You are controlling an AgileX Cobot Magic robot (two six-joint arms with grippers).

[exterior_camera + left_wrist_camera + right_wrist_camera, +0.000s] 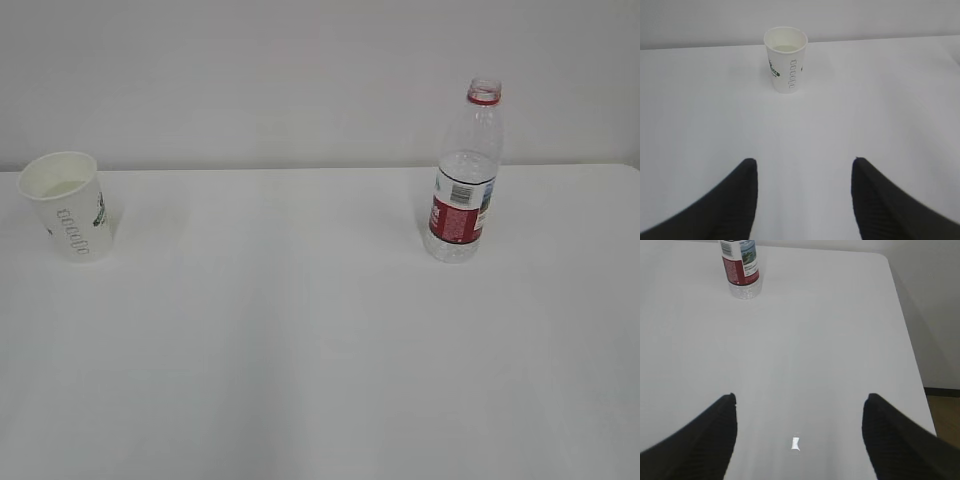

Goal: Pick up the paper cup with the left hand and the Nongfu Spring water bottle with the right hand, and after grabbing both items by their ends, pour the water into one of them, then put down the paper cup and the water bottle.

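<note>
We see the paper cup (pixel 72 204) upright near the surface's (pixel 300 330) far left edge, the Nongfu Spring water bottle (pixel 465 175) upright far right; both jaws spread, empty, bare room ahead.

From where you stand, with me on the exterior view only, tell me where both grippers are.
Observer: Neither shows in your view. The left gripper is open, facing the paper cup from a distance.
Operator: Give me the right one.
Observer: The right gripper is open too, holding nothing; the water bottle stands far ahead, left of its centre line.
Operator: Report the table's right end.
Observer: The right wrist view shows the table ending in a rounded far corner, with brown floor beyond the edge.
</note>
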